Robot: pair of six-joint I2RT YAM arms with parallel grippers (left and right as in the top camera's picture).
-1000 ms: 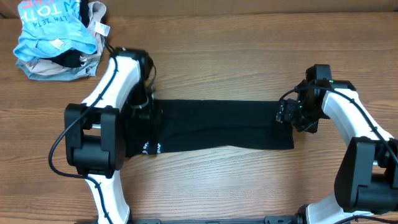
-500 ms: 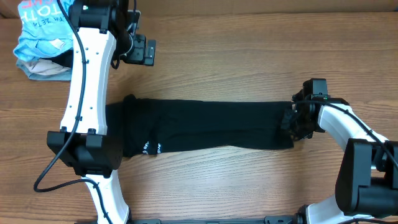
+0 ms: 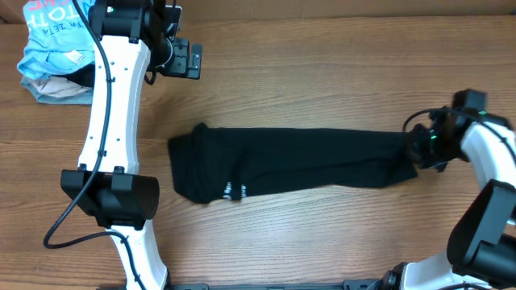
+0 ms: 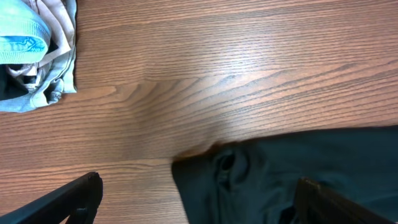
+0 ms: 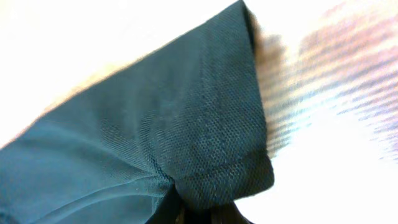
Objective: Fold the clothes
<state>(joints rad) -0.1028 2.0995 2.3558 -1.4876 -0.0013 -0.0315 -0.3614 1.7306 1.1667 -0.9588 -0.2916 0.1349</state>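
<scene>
From above: the black short-sleeved T-shirt of soft fabric point(image 3: 290, 161) lies on the brown wood-grain table point(image 3: 322, 64) as one long narrow band. Its long axis runs straight across between the two arms. The right pincer point(image 3: 421, 149) sits right at the band's right end, closed down on it, so the whole T-shirt stretches away from that pincer toward the robot's left. The small white logo print point(image 3: 234, 192) shows near the far, free end.

The left pincer point(image 3: 187, 60) is well apart from all this, up toward the far edge, and the T-shirt's loose left end lies on its near side. Just beside it on its left sits a crumpled heap, a light-blue garment with white lettering point(image 3: 56, 32) over a beige garment point(image 3: 56, 93).

Left wrist view: both dark fingers point(image 4: 74, 196) are spread as wide as they go, with nothing between them. The rumpled end of the T-shirt lies below and ahead, apart from either finger.

Right wrist view: it's tight in on the cloth, with a hemmed corner bunched right where the jaws meet at the bottom. That's a firm pinch on the fabric.

My read: the right arm has its end, and the free left end is the left arm's to fetch, since it's the nearer arm there. Any fold would carry one end along that long axis onto the other.
</scene>
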